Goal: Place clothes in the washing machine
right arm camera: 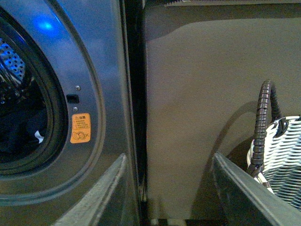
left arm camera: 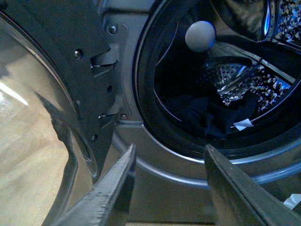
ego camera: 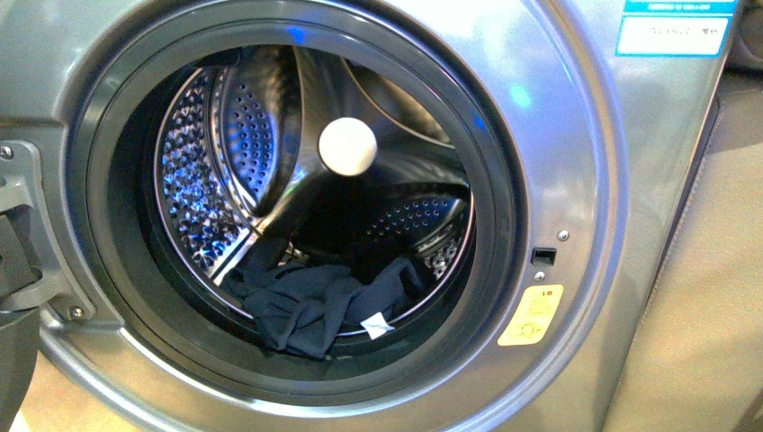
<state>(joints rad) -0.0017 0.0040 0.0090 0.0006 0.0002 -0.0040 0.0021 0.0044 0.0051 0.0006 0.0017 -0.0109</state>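
One garment is all I see in the drum — the clothes (ego camera: 310, 306), a dark navy heap, lie on the bottom of the perforated steel drum (ego camera: 202, 180) toward its front lip, spilling a little onto the lower edge of the opening; a small white tag (ego camera: 376, 326) shows at the heap's right end. The washing machine (ego camera: 576, 162) fills my front view, its porthole wide open, the dark rubber gasket (ego camera: 108, 234) ringing the opening; a round white knob (ego camera: 347, 146) sits at the middle of the drum's back wall. On the machine's front panel, at the right edge of the porthole, I see a yellow sticker (ego camera: 531, 315) just below the latch slot (ego camera: 543, 256), and blue labels (ego camera: 673, 27) in the upper right corner.

From the left wrist I see the left gripper (left arm camera: 167, 188) with its jaws spread apart and nothing between them, hanging outside the machine near the lower rim of the porthole, beside the hinge bracket (left arm camera: 106, 59) and the swung-out door (left arm camera: 37, 141); the clothes lie well inside, apart from it.

The right gripper (right arm camera: 167, 193) is likewise spread and empty — it hangs by the machine's right edge, with a woven white basket (right arm camera: 287, 155) and its dark handle (right arm camera: 263, 122) just beside one finger.
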